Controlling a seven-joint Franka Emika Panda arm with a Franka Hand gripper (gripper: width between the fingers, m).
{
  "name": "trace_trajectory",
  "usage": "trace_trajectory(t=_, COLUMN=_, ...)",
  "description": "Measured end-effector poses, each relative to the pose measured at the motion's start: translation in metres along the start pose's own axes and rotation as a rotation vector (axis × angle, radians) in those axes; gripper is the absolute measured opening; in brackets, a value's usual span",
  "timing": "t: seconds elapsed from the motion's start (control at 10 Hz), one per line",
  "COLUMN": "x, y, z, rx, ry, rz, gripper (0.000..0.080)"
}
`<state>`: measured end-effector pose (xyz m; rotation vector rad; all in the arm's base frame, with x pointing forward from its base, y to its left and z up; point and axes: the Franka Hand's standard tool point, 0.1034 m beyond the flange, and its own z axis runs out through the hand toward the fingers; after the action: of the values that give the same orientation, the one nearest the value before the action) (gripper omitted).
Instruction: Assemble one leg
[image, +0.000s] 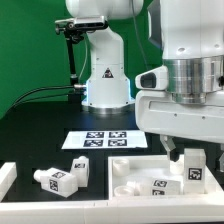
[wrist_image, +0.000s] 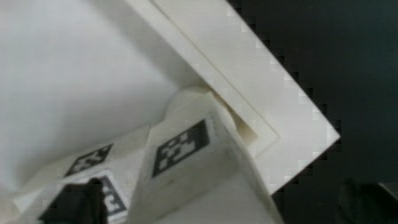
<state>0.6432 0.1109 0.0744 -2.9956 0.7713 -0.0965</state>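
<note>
We're down over the tray (image: 135, 165), gripper (image: 187, 165) over a leg (image: 192, 171)!

Fingers are wide open over the leg at the tray's corner; spare legs (image: 62, 177) wait apart.

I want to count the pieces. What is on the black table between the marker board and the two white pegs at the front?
Nothing: in the exterior view, only bare black table separates the marker board from the two legs.

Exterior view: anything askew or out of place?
Nothing damaged or spilled. Two legs lie on their sides, loose on the table. The gripper sits low over a tagged leg by the tray. Marker board lies flat.
</note>
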Motion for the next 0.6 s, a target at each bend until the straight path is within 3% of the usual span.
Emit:
trace_trajectory(t=0.2, x=-0.0017, y=-0.0029, z=0.0002, rx=-0.005, ry=0.007, rz=-0.003, gripper=0.0649)
trace_trajectory(t=0.4, x=-0.0013, y=-0.0025, z=0.0002, rx=-0.005, ry=0.007, rz=0.005, gripper=0.0392)
trace_trajectory(t=0.5, x=-0.0018, y=-0.0012, z=0.0007, rx=-0.007, ry=0.004, rz=0.113, gripper=0.0392)
trace_trajectory(t=0.6, x=-0.0014, y=-0.0004, z=0.0009, rx=-0.008, ry=0.004, rz=0.174, gripper=0.0286)
